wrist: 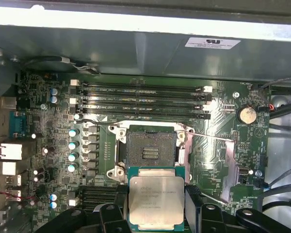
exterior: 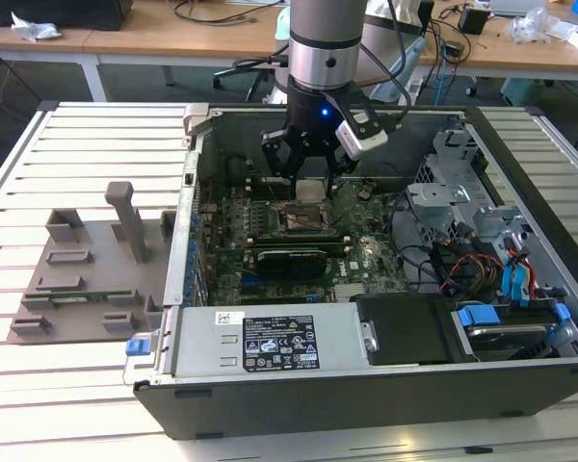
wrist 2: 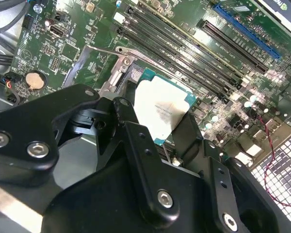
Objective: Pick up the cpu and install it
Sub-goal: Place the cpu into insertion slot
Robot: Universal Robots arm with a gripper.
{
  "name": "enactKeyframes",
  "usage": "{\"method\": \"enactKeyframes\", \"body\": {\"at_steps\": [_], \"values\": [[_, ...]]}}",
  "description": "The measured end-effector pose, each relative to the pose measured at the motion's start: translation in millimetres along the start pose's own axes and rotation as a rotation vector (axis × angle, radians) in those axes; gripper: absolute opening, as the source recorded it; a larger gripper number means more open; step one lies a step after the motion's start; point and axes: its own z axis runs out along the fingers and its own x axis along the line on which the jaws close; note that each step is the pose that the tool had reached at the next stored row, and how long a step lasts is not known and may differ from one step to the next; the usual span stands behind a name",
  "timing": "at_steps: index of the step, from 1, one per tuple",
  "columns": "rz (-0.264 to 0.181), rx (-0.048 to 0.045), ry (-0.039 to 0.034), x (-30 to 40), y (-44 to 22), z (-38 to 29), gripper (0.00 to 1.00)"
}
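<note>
The tool (wrist: 156,206) grips the chip (wrist: 156,194) by two edges just off the open socket (wrist: 150,150); any tilt or misalignment could bend its pins

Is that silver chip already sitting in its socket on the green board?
No: in the first wrist view the socket lies bare, with the cpu held in the gripper.

One computer case (exterior: 270,404); one robot arm (exterior: 323,38); one hand (exterior: 308,173); one cpu (wrist: 155,201); one socket (wrist: 150,148); several memory slots (wrist: 140,97); one coin battery (wrist: 246,115); one grey fixture block (exterior: 87,269); one slatted tabletop (exterior: 77,385).
</note>
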Motion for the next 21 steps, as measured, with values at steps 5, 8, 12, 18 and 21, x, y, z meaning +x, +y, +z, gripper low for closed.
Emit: {"method": "enactKeyframes", "body": {"at_steps": [5,8,12,18,21], "values": [[0.044,0.0020,0.0017,0.0,0.0,0.1,0.55],[0.089,0.0033,0.0035,0.0,0.0,0.2,0.55],[0.192,0.0064,0.0075,0.0,0.0,0.5,0.55],[0.259,0.0079,0.0102,0.0,0.0,0.9,0.55],[0.300,0.0086,0.0118,0.0,0.0,1.1,0.55]]}}
